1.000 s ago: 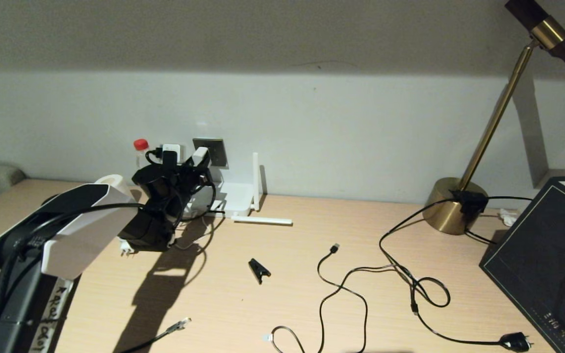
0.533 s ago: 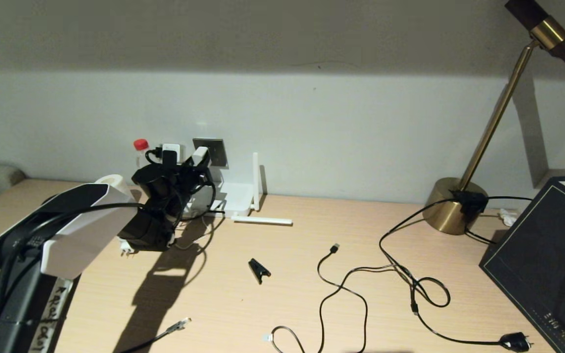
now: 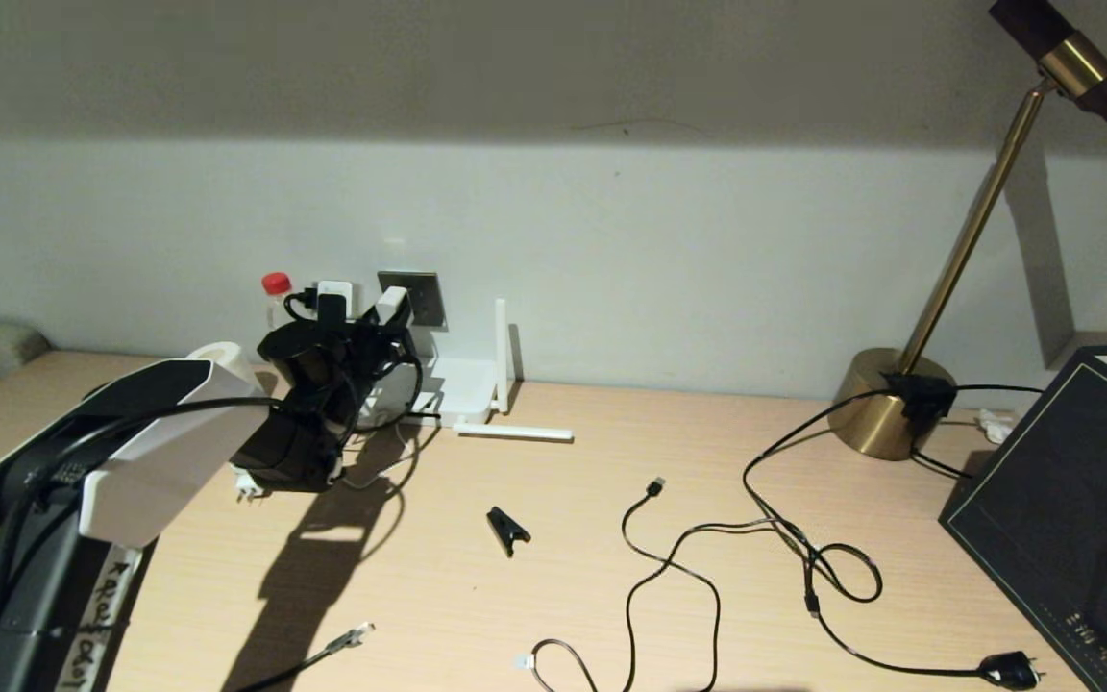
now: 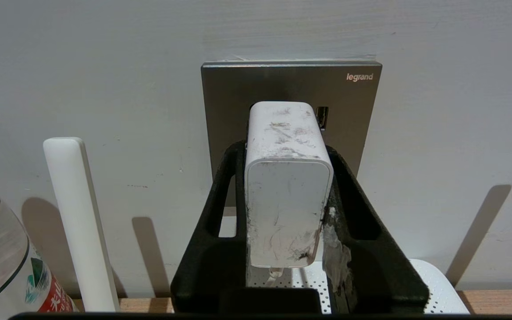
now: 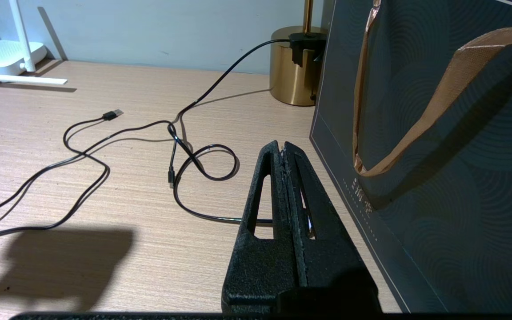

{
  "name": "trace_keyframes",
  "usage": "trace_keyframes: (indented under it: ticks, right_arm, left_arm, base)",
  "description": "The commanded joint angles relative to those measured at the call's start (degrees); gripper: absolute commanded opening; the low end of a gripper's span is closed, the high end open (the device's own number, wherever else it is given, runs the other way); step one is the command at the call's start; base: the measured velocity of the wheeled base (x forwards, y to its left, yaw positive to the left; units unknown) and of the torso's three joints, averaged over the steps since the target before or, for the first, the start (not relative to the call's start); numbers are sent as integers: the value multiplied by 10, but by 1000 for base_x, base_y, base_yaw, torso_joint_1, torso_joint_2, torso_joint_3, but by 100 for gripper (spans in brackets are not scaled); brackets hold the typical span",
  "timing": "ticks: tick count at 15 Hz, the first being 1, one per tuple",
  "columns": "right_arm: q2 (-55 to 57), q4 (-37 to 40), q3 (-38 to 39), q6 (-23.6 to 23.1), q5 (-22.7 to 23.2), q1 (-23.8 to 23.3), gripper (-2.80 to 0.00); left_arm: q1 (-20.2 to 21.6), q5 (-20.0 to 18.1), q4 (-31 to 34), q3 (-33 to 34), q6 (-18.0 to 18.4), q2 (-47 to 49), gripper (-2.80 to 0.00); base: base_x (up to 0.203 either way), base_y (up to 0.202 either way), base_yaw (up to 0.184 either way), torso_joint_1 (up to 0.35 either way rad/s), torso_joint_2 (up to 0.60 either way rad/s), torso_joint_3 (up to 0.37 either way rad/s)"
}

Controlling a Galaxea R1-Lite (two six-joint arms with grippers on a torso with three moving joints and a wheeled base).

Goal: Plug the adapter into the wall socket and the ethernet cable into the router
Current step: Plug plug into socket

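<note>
Unmoved: adapter (image 4: pixel 288 186) seemingly within left claw (image 4: pixel 285 151).

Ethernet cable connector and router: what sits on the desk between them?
In the head view, only the left arm's shadow crosses the bare desk between the ethernet cable and the router; the black clip lies off to the right.

Scuffed white adapter (image 4: pixel 288 186), seemingly grey socket (image 4: pixel 291 89)

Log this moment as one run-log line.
left gripper: shut on small white cube adapter, at grey metallic wall socket | right gripper: shut, parked | black ethernet cable: on desk
</note>
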Motion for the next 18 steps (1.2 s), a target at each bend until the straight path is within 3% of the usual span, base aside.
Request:
trace_keyframes:
  ticks: [1, 18]
  right_arm:
    - [0, -1, 20, 0, 0, 0, -280]
    - [0, -1, 20, 0, 0, -1, -280]
  left_arm:
    - [0, 0, -4, 0, 0, 0, -280]
    - [2, 2, -5, -4, 0, 6, -280]
  base:
    - [0, 0, 0, 0, 0, 0]
    - [0, 0, 0, 0, 0, 0]
